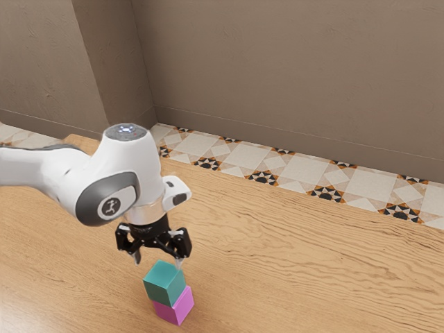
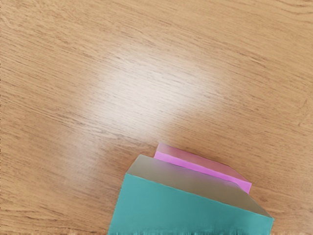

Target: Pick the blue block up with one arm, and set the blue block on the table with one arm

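Overhead, a black gripper [image 1: 158, 261] holds its fingers spread above a teal block [image 1: 164, 283] stacked on a pink block [image 1: 176, 309] on the wooden table [image 1: 312, 263].

Magenta block [image 1: 178, 307], patterned tile floor [image 1: 298, 168], brown wall [image 1: 291, 76]

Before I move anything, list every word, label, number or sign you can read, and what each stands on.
No words or numbers can be read.
On the dark cap of the white arm: a small pale emblem, too small to make out.
On the arm's top: lit marks, too small to read.
Teal block, pink block: no lettering on the visible faces.
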Robot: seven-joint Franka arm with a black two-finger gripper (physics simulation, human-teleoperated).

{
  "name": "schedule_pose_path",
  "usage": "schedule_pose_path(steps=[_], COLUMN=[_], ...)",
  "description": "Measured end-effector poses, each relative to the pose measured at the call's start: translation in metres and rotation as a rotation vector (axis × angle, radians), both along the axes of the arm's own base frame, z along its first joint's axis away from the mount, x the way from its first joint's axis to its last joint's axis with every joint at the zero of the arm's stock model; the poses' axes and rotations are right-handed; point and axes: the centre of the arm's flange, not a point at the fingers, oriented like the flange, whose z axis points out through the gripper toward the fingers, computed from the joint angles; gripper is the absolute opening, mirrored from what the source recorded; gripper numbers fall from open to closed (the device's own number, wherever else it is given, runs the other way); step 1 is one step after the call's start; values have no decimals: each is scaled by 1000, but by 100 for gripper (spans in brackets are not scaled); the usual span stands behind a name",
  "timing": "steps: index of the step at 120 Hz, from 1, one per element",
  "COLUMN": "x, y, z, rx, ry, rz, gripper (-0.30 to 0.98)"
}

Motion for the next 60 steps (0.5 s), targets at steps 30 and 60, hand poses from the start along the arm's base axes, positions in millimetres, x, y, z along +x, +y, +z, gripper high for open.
schedule_pose_path(steps=[30, 60], x=[-6, -7], y=[-8, -9], z=[-11, -27], rx=[-5, -14], ry=[26, 44], rz=[0, -39], gripper=[69, 68])
